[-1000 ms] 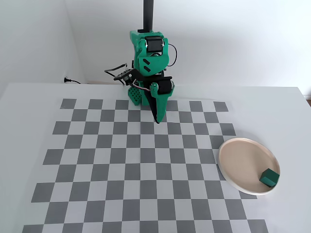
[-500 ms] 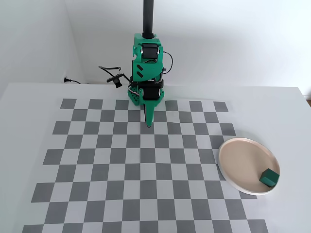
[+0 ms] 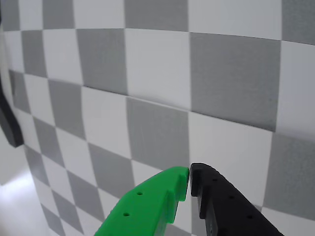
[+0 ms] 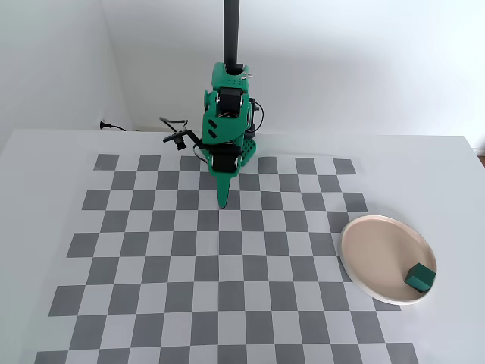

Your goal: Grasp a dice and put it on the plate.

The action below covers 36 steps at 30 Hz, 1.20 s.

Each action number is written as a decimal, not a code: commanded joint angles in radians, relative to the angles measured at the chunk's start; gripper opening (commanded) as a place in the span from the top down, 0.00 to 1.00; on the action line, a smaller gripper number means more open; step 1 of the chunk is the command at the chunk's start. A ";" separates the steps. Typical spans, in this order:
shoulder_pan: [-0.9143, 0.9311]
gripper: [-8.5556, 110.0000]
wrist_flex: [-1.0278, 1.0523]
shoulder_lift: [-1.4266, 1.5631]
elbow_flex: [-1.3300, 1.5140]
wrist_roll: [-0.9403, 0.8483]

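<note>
The dark green dice (image 4: 418,277) lies on the pale beige-pink plate (image 4: 375,250), near its front right rim, at the right of the checkered mat in the fixed view. My gripper (image 4: 223,203) hangs folded below the green arm at the far middle of the mat, far left of the plate, pointing down. In the wrist view the green finger and black finger touch at their tips, so the gripper (image 3: 189,173) is shut and empty. Neither dice nor plate shows in the wrist view.
The grey and white checkered mat (image 4: 189,265) covers the white table. A black post and the arm's base (image 4: 229,83) stand at the far edge with cables (image 4: 176,135) to their left. A dark object (image 3: 9,123) shows at the wrist view's left edge.
</note>
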 commanded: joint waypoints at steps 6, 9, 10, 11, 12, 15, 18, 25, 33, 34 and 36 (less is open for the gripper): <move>-0.038 0.96 -0.049 0.006 -0.002 -0.086; -0.038 0.96 -0.049 0.006 -0.002 -0.084; -0.037 0.96 -0.049 0.006 -0.002 -0.083; -0.032 0.96 -0.049 0.006 -0.002 -0.075; -0.026 0.96 -0.052 0.006 -0.002 -0.063; -0.005 0.96 -0.074 0.006 0.005 -0.025; 0.000 0.96 -0.077 0.006 0.006 -0.023; -0.003 0.96 -0.078 0.006 0.006 -0.029; -0.003 0.96 -0.078 0.006 0.006 -0.029; -0.003 0.96 -0.078 0.006 0.006 -0.029; -0.003 0.96 -0.078 0.006 0.006 -0.029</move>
